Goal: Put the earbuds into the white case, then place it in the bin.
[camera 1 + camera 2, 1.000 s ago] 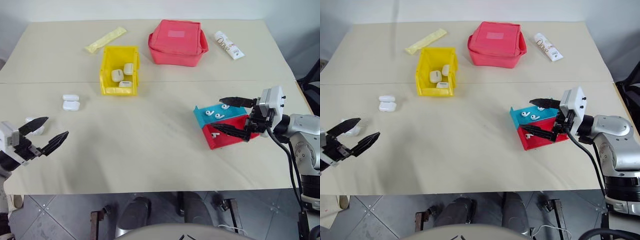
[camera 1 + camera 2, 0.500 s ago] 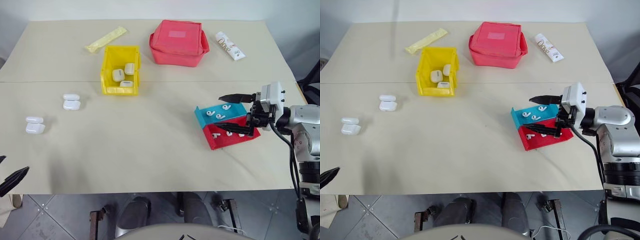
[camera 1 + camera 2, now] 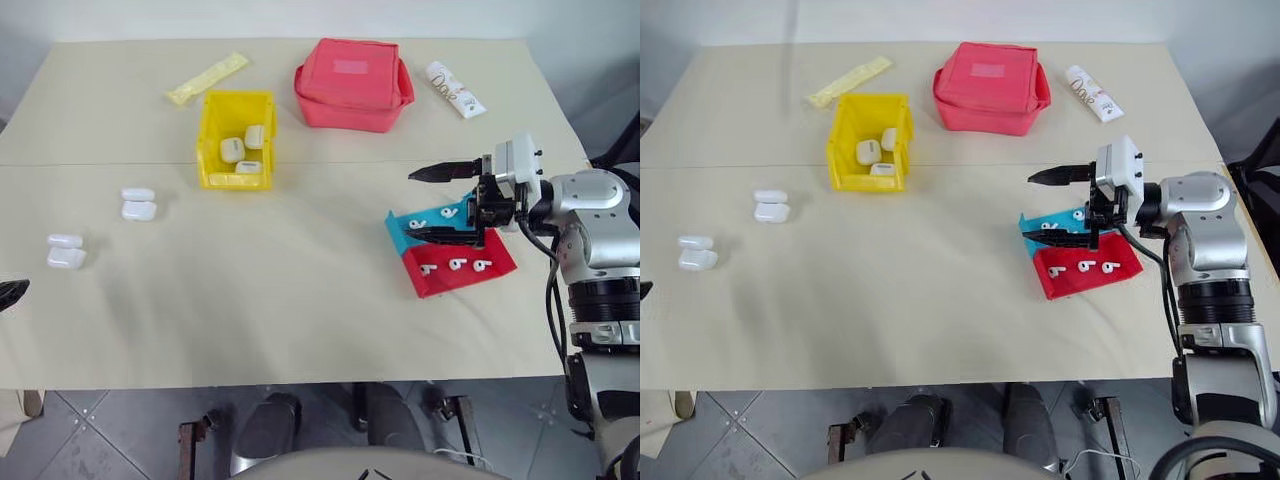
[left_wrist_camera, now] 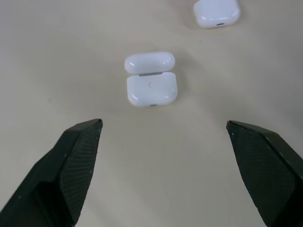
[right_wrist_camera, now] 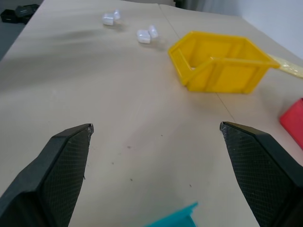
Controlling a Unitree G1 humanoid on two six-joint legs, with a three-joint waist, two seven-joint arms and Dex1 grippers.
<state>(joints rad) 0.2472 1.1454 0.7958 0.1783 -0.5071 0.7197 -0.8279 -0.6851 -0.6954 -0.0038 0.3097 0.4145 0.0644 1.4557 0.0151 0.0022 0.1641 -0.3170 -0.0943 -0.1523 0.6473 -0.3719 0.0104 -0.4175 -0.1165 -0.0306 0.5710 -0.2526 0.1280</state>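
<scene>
Hovering over the teal-and-red tray, the right end effector points toward the robot's left w/ both black fingers spread wide, nothing between them. One finger sits above the tray's far edge, the other over the teal half; whether the lower one touches anything, can't tell. Earbuds lie in the tray: three on the red half in a row, a couple more on the teal half partly behind the finger.

Left end effector is at the desk's left edge, only a fingertip seen from the head cam. Wrist cam shows its fingers released, far apart, empty, aimed at an open white case lying on the desk, lid flipped back. That case is near the left edge; a 2nd open case sits a bit further in, between it and the bin.

Yellow bin stands mid-left at the back, w/ three white cases inside. Red zip pouch is just right of it, a yellow sachet behind-left, a white tube at far right.
</scene>
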